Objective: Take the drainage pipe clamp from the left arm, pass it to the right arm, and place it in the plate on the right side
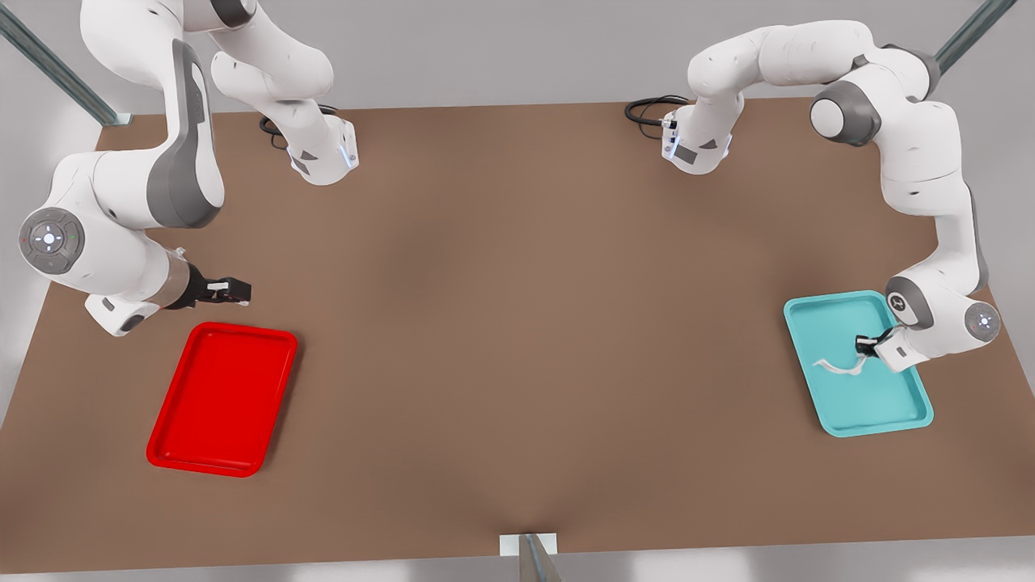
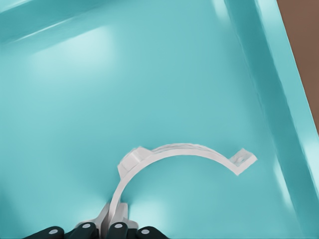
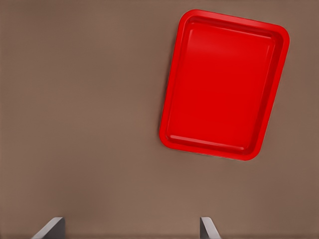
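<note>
The drainage pipe clamp [image 2: 179,149], a thin white half-ring with flared tabs, lies low over the teal tray [image 2: 75,74]. My left gripper [image 2: 102,231] is shut on one end of it. In the front view this gripper [image 1: 867,343] and the clamp [image 1: 841,369] are at the right, over the teal tray [image 1: 889,404]. My right gripper [image 1: 241,291] hovers open at the front view's left, just beyond the far end of the red plate [image 1: 218,396]. In the right wrist view its fingertips [image 3: 52,228] stand wide apart with nothing between them, and the plate [image 3: 224,84] lies bare below.
The brown table [image 1: 517,323] stretches between the two trays. Both arm bases [image 1: 323,158] stand along the far edge, with black cables beside them. A metal post [image 1: 530,558] rises at the near edge's middle.
</note>
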Controlling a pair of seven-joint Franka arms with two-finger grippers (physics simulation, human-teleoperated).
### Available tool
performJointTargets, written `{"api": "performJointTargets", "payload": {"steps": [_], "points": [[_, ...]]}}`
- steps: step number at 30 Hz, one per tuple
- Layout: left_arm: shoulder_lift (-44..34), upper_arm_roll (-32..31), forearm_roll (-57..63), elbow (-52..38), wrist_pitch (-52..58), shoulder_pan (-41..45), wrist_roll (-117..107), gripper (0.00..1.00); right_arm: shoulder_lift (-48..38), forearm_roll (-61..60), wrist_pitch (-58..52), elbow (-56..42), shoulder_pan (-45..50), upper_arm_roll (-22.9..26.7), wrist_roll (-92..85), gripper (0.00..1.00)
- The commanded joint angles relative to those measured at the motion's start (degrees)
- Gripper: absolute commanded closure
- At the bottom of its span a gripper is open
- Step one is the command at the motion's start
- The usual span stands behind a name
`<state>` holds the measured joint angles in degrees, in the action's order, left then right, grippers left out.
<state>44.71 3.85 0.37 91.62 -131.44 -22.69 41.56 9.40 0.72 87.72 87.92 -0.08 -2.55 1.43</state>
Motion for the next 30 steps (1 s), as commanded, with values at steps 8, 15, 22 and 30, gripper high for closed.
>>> {"api": "performJointTargets", "payload": {"steps": [8,15,22,30], "points": [[-6.3,0.3,0.3,-0.5,4.2,0.5,-1.6,0.79,0.0,-0.1,-0.1,0.0,-0.1,0.0,-0.2,0.00],[-13.9,-0.9,-1.2,-1.5,16.1,21.3,-18.2,0.79,0.3,0.2,0.0,0.0,0.0,0.0,-0.2,0.00],[-8.3,-6.5,-0.7,-10.0,18.0,39.3,-62.3,0.79,4.5,-2.6,1.7,-1.7,0.1,-0.3,-4.9,0.00],[-2.9,-11.7,-1.2,-20.6,21.5,48.6,-92.7,0.79,27.7,-17.4,16.5,-15.6,3.4,-6.2,-27.8,0.00]]}}
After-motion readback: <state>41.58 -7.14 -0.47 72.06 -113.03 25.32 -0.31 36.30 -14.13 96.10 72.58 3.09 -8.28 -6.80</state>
